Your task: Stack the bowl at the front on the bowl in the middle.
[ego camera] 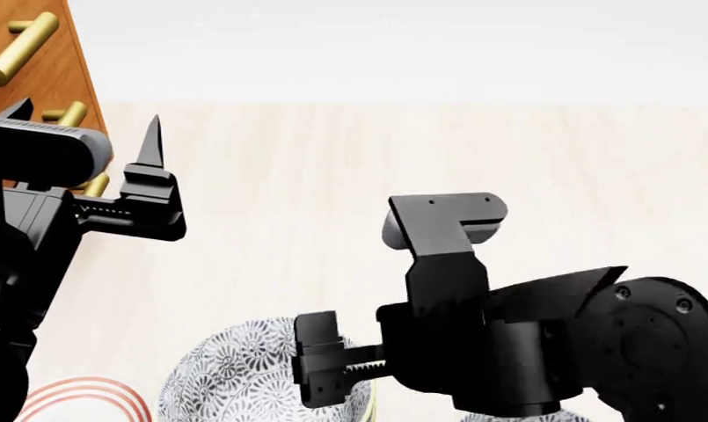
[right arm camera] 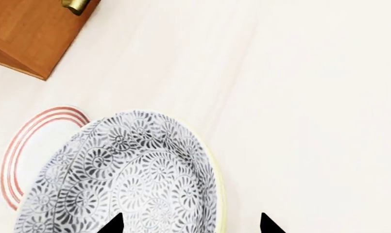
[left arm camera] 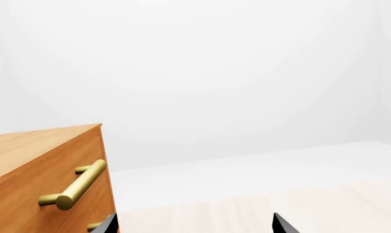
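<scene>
A deep grey-and-white floral bowl (right arm camera: pixel 127 179) with a thin yellow-green rim fills the lower part of the right wrist view. I also see this bowl (ego camera: pixel 242 378) at the bottom of the head view. Whether it is the bowl at the front or the bowl in the middle I cannot tell. My right gripper (right arm camera: pixel 189 224) is open just above it, one tip over the bowl and the other over the table, with the rim between them. A sliver of another floral bowl (ego camera: pixel 524 417) shows under the right arm. My left gripper (left arm camera: pixel 195 225) is open and empty, raised beside the cabinet.
A white plate with red rings (right arm camera: pixel 33 145) lies against the bowl, on the cabinet side. A wooden cabinet (ego camera: pixel 37 61) with brass handles (left arm camera: pixel 75 187) stands at the far left. The pale wooden tabletop (ego camera: pixel 448 149) stretches ahead.
</scene>
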